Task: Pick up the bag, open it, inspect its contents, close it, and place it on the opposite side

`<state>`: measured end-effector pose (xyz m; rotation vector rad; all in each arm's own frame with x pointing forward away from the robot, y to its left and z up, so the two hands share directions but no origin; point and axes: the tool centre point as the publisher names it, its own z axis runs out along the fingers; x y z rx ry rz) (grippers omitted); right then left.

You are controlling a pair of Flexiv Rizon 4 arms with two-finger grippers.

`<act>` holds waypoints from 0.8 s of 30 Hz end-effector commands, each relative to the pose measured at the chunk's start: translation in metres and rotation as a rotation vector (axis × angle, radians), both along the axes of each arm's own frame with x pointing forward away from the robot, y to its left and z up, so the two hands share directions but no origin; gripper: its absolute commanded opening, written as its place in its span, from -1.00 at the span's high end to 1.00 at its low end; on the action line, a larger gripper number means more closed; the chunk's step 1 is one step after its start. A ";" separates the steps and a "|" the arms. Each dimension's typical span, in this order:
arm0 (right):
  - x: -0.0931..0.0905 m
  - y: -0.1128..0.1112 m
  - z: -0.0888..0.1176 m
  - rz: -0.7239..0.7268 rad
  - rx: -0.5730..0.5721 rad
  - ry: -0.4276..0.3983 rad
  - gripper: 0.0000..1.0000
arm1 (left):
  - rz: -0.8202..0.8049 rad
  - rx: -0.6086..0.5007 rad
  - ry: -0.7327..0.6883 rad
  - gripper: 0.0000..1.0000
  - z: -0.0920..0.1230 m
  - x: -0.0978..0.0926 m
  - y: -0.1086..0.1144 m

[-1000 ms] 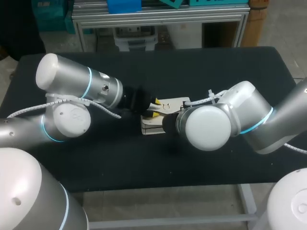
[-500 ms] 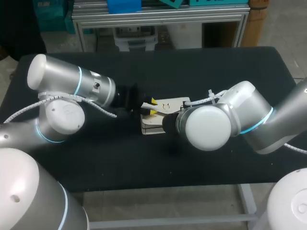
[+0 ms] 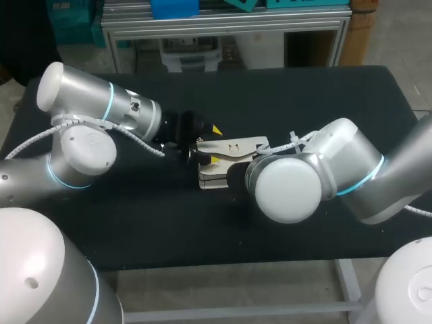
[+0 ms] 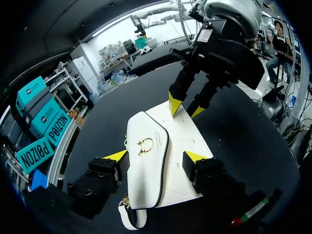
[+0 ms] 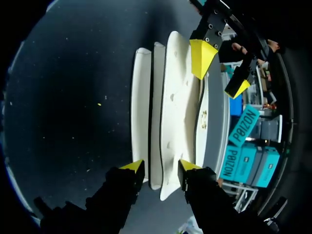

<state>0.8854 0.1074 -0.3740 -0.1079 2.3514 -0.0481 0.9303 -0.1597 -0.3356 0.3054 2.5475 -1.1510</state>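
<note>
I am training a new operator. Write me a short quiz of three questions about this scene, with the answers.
1. True or false: the left gripper and the right gripper stand at the same end of the white bag.
2. The ring clasp on the bag's flap is: A gold, B blue, C red.
3. Fill in: the bag lies on the black ___.

Key: 1 false, they stand at opposite ends; 2 A; 3 table.
</note>
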 end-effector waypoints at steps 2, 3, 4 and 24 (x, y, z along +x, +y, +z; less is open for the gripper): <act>-0.016 -0.004 0.018 0.041 0.044 -0.315 -1.00 | 0.021 0.026 0.039 -0.87 0.012 0.000 -0.001; -0.017 -0.005 0.020 0.044 0.048 -0.314 -1.00 | 0.027 0.029 0.045 -0.89 0.014 0.000 0.000; -0.019 -0.006 0.026 0.048 0.060 -0.314 -1.00 | 0.030 0.032 0.055 -0.91 0.017 -0.001 0.000; 0.026 -0.043 0.070 0.010 0.239 0.097 -1.00 | 0.341 0.098 0.491 -1.00 0.043 0.004 0.017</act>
